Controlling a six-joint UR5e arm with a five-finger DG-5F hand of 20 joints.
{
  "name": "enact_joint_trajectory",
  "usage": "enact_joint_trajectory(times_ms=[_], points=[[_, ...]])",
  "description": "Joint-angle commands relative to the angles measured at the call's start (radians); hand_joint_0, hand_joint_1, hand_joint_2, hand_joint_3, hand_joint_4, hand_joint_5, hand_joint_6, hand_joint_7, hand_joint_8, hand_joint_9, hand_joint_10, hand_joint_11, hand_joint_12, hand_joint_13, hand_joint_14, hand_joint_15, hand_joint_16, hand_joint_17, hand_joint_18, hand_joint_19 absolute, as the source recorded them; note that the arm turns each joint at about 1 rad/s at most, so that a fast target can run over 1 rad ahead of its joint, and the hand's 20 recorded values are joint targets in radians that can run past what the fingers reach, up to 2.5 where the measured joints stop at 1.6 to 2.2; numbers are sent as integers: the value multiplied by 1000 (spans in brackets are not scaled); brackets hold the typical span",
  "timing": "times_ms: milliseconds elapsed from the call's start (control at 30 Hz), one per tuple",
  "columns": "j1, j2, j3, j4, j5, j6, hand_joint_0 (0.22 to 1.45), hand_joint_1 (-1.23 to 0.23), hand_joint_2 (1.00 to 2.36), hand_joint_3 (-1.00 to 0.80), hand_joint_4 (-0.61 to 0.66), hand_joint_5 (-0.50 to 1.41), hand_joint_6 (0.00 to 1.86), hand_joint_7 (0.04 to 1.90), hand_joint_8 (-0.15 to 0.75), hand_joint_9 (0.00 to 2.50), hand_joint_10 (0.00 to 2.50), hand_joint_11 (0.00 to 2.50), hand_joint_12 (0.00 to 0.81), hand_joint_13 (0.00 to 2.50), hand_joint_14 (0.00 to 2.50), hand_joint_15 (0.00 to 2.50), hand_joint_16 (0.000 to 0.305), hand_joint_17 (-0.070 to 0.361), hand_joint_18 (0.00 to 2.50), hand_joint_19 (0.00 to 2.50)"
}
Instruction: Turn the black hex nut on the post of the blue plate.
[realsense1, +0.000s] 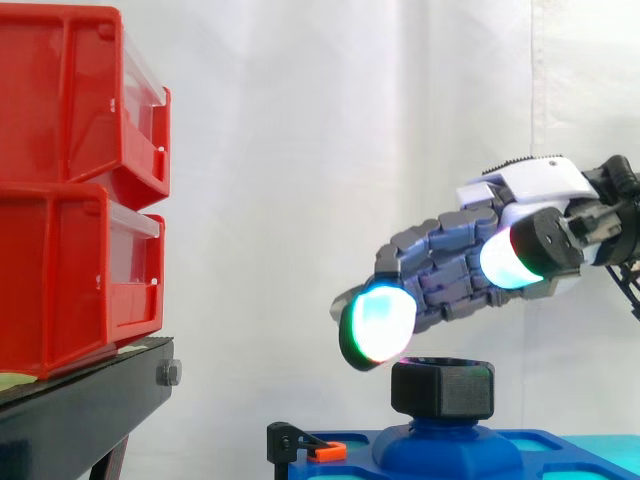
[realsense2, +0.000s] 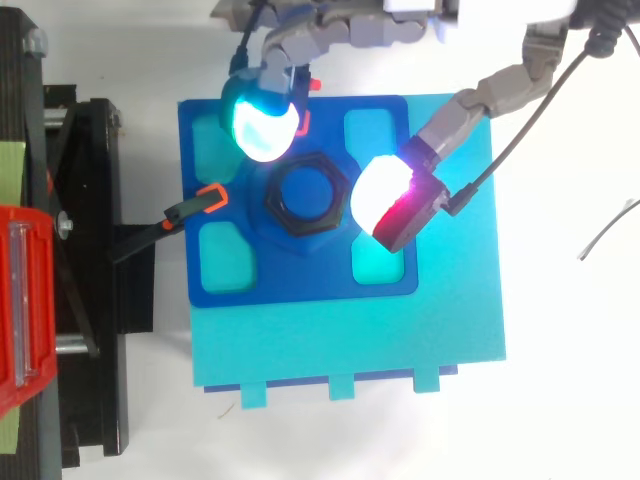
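The black hex nut sits on the raised post of the blue plate. My hand hovers just above the nut, reaching in from the right in the side view. Its fingers are spread, with one glowing pad above and left of the nut and another pad at the nut's right side. Neither pad touches the nut, and nothing is held.
Two stacked red bins stand on a black stand at the left. A black clamp with orange tips grips the plate's left edge. The blue plate rests on a cyan base.
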Motion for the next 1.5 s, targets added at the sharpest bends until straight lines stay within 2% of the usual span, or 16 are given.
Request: enact_joint_trajectory(times_ms=[0,200,333,467,533,933,1067,1167,1233,1467], points=[[3,0,23,-23,0,-1,425,-557,1000,-500,164,-251,503,899,233,0,0,0,346,0,0,0,46,104,0,0],[15,0,40,-45,10,-2,426,-556,1000,-500,164,-251,503,899,232,0,0,0,346,0,0,0,46,104,0,0],[26,0,40,-43,36,-2,426,-554,1000,-500,163,-251,503,902,232,0,0,0,346,0,0,0,46,104,0,0],[38,0,40,-43,53,-2,426,-555,1000,-500,162,-251,503,898,231,0,0,0,346,0,0,0,46,104,0,0],[52,0,40,-43,67,-2,427,-559,1000,-500,162,-251,503,900,230,0,0,0,345,0,0,0,46,104,0,0],[76,0,39,-45,95,-2,427,-568,1000,-500,161,-251,503,898,229,0,0,0,346,0,0,0,46,103,0,0],[79,0,33,-48,99,-2,427,-561,1000,-500,160,-251,503,899,229,0,0,0,345,0,0,0,46,104,0,0],[81,0,0,-37,99,2,426,-560,1000,-500,160,-251,503,898,229,0,0,0,345,0,0,0,46,104,0,0],[82,0,-7,-33,99,5,426,-558,1000,-500,160,-251,503,898,228,0,0,0,345,0,0,0,46,104,0,0],[82,0,-9,-25,99,15,426,-554,1000,-500,160,-251,503,895,228,0,0,0,344,0,0,0,46,103,0,0]])
